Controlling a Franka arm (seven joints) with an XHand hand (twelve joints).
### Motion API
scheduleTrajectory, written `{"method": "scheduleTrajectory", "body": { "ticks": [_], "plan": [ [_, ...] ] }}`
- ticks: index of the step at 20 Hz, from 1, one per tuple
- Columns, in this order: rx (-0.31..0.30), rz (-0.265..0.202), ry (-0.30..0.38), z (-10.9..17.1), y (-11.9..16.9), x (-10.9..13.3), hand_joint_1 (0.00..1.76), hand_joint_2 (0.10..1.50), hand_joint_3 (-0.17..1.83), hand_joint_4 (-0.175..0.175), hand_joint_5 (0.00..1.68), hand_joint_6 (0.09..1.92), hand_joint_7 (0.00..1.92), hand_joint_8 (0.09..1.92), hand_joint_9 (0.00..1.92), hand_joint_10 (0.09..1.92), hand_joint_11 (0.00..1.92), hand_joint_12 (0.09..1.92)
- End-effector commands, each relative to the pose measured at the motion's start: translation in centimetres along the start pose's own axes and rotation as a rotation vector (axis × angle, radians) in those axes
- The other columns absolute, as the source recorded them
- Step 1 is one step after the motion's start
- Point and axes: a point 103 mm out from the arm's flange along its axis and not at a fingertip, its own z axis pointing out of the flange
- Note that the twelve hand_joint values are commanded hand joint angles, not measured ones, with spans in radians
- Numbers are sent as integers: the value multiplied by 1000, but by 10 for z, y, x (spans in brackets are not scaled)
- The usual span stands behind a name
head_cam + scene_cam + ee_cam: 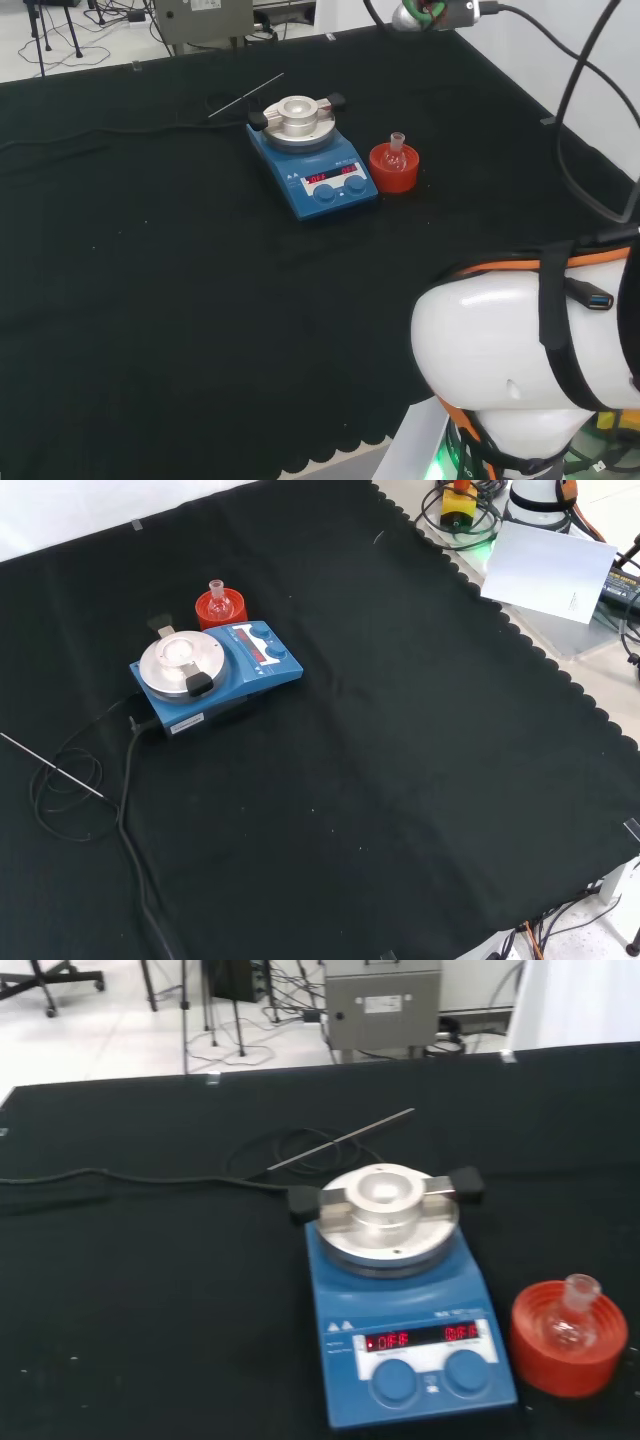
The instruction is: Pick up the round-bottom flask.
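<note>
Small clear round-bottom flask (396, 152) sits upright in a red ribbed ring stand (394, 168) on the black cloth (180, 300); neck up, bulb down in the ring. Contents, if any, can't be made out. In the head view the stand is just right of a blue hotplate stirrer (312, 168), close beside it, toward the far side of the bench and right of centre. In the front view the flask (216, 598) and stand (220, 607) lie just behind the stirrer (215, 672), in the upper-left part of the cloth (400, 780), well away from the scalloped right edge. Wrist view: flask (571, 1313) in stand (569, 1337) beside the stirrer (405, 1330).

Stirrer carries a round metal heating block (297, 119) on top with black side handles; front panel has a red lit display and two blue knobs. A black cable (125, 810) runs from it across the cloth and loops near the left edge in the front view. A thin metal rod (342, 1139) lies on the cloth beyond the stirrer, next to the cable loop.

White arm link (520, 350) with black strap and orange trim sits at the lower right of the head view. Hand state: cannot tell. Flask is untouched in its stand.
</note>
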Motion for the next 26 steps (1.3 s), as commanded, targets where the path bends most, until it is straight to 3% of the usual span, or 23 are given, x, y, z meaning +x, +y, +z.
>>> {"method": "scheduleTrajectory", "body": {
  "ticks": [1, 7, 14, 26],
  "plan": [
    [27, 54, -2, 14, 8, -31, 103, 1310, 240, 2, 279, 87, 26, 429, 71, 652, 0, 894],
    [38, 119, 40, 35, 32, -66, 117, 1309, 228, -2, 293, 87, 42, 434, 86, 658, 0, 899],
    [51, 203, 35, 76, 70, -107, 147, 1310, 206, -7, 319, 87, 58, 443, 101, 665, 0, 934],
    [32, 252, 106, 158, 167, -168, 174, 1315, 192, -18, 346, 87, 67, 452, 114, 673, 0, 964]
  ]
}}
